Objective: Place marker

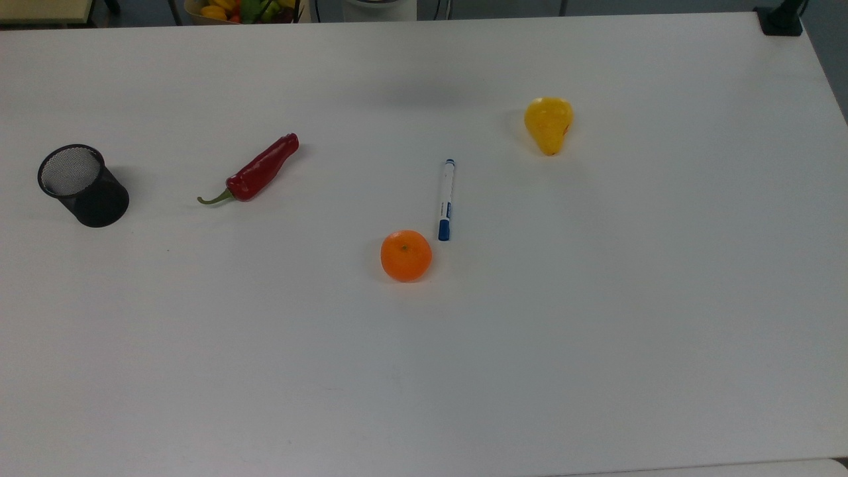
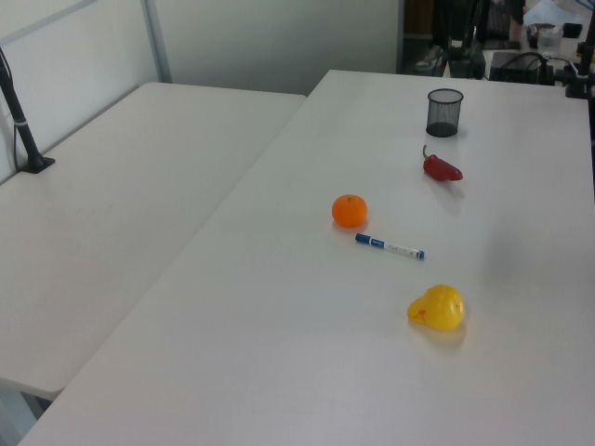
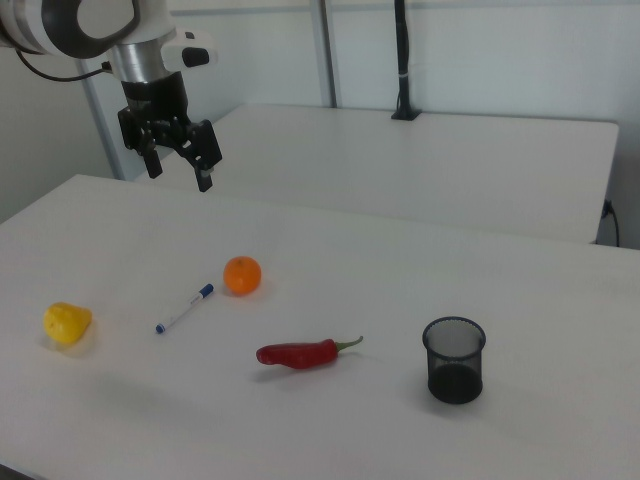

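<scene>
Orange just beside marker on table; pincer open, aloft.

Gripper hangs high over desk, jaws apart, empty. Below: marker lying flat just beside orange; pear, red pepper, mesh cup upright.

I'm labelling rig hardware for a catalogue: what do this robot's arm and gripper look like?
In the right view, the arm has glossy white rounded shells with a dark grey joint ring, and a thin black cable trails off it. The gripper is black and blocky, with two black jaws standing apart.
</scene>
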Tool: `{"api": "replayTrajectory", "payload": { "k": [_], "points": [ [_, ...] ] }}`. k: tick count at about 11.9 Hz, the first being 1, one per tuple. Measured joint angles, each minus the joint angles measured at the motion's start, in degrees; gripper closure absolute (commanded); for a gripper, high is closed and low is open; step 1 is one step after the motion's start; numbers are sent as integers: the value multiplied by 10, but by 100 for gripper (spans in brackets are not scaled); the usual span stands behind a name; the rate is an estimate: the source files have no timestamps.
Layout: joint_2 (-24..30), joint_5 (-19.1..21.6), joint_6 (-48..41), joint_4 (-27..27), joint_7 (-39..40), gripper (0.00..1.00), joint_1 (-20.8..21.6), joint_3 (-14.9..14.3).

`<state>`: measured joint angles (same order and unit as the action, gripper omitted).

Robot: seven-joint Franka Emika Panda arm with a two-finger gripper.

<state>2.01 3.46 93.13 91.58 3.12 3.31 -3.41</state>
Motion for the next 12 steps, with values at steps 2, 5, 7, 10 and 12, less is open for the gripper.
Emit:
{"api": "replayTrajectory", "payload": {
  "k": [2, 5, 7, 10, 12],
  "points": [
    [0, 0, 0, 0, 1, 0, 1, 0],
    [-2, 0, 0, 1, 1, 0, 7, 0],
    [-2, 0, 0, 1, 1, 0, 7, 0],
    [-2, 0, 0, 1, 1, 0, 7, 0],
    [-2, 0, 0, 1, 1, 0, 7, 0]
  ]
}}
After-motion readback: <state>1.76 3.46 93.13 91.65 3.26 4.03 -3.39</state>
